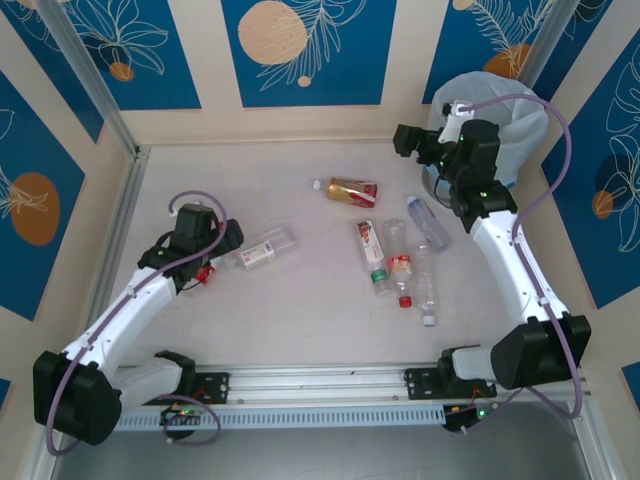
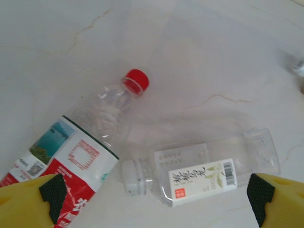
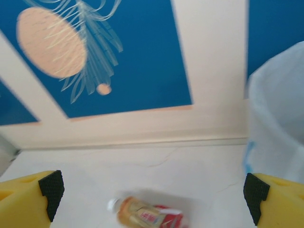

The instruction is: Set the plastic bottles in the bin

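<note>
Lying beneath the spread left gripper [image 2: 156,195] is a white-capped bottle [image 2: 204,166].

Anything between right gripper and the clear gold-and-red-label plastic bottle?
Nothing, just bare pale tabletop. Top external view shows the gap between the open right gripper and the clear gold-and-red-label plastic bottle; right wrist view agrees.

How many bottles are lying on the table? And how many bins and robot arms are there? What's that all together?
Plastic bottles on the table: 7
Bin: 1
Robot arms: 2, the left arm and the right arm
Total: 10
</note>
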Controlling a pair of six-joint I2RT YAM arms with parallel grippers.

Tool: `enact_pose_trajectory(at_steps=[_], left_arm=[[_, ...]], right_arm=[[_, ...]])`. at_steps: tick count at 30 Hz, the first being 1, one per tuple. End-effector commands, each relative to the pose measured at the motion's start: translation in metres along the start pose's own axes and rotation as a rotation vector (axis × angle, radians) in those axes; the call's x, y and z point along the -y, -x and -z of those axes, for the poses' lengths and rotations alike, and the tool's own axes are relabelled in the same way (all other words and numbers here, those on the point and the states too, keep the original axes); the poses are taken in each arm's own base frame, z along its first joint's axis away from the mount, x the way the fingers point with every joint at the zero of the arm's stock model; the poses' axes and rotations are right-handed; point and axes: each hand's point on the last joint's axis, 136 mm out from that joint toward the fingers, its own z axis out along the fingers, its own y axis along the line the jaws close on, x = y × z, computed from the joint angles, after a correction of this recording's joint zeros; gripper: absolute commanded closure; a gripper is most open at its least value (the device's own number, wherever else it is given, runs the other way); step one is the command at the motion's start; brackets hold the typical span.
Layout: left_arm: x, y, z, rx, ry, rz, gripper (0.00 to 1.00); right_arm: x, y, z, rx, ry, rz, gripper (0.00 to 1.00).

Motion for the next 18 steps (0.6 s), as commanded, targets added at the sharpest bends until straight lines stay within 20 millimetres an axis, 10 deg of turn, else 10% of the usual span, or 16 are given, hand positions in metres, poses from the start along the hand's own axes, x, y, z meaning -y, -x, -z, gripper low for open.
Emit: enact_pose_trajectory(at_steps=[1, 9, 18], left_arm=[[-0.013, -0.002, -0.002, -0.036, 0.005, -0.008, 0.01], [-0.046, 0.005, -0.019, -0.084, 0.136, -0.028, 0.01], [-0.076, 0.013, -0.058, -0.141, 0.106, 0.111, 0.01]], right_arm=[[-0.053, -0.023, 0.014, -0.094, 0.201, 0.020, 0.00], [-0.109, -0.076, 0.026, -0.211, 0.330, 0.060, 0.01], [-0.112, -0.108, 0.016, -0.285, 0.318, 0.003, 0.01]])
